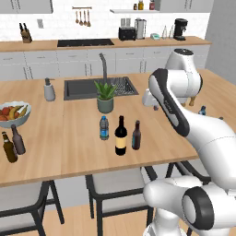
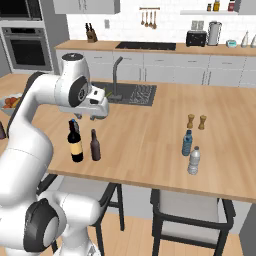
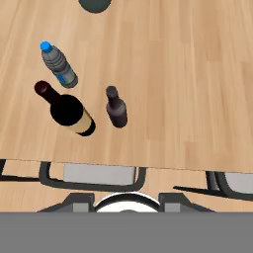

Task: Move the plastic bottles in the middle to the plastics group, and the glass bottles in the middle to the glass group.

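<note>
Hand view looks down on three upright bottles near the tabletop's front edge: light, slippery water bottle (image 3: 58, 65), heavy fragile wine bottle (image 3: 66, 111) and beer bottle (image 3: 116, 107); grip their bodies. The gripper is open, empty.

A potted plant (image 1: 105, 95) stands by the sink (image 1: 83, 87), a soap dispenser (image 1: 49, 90) left of it, a fruit bowl (image 1: 14, 115) farther left, and two shakers (image 2: 196, 121) stand together on the counter (image 2: 150, 130).
</note>
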Robot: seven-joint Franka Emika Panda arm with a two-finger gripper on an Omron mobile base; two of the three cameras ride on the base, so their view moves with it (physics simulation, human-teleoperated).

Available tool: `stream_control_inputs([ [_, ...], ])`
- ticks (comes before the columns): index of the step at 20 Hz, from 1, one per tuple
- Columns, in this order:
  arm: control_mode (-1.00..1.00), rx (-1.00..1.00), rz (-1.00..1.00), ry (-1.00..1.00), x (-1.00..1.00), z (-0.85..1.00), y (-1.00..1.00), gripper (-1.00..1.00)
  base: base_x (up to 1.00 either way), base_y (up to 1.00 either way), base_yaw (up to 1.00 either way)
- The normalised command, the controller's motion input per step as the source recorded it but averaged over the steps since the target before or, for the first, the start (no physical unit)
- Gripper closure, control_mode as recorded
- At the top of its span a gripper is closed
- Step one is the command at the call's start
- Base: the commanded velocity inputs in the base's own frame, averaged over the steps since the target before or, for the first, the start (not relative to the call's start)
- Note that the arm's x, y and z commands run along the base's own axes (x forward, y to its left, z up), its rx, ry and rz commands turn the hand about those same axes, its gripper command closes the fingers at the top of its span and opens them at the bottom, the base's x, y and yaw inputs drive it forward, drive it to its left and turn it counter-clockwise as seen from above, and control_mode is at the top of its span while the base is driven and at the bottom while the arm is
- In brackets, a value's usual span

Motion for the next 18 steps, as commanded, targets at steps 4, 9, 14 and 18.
stream_control_inputs([
  [4, -1.00, 0.00, 0.00, 0.01, 0.00, 0.00, 0.00, -1.00, 0.00, 0.00, 0.00],
  [9, -1.00, 0.00, 0.01, 0.02, -0.13, -0.02, 0.00, -1.00, 0.00, 0.00, 0.00],
  [14, -1.00, -0.02, 0.02, -0.08, -0.05, 0.00, 0.64, -1.00, 0.00, 0.00, 0.00],
  [18, -1.00, -0.02, 0.00, -0.26, 0.04, 0.00, 1.00, -1.00, 0.00, 0.00, 0.00],
])
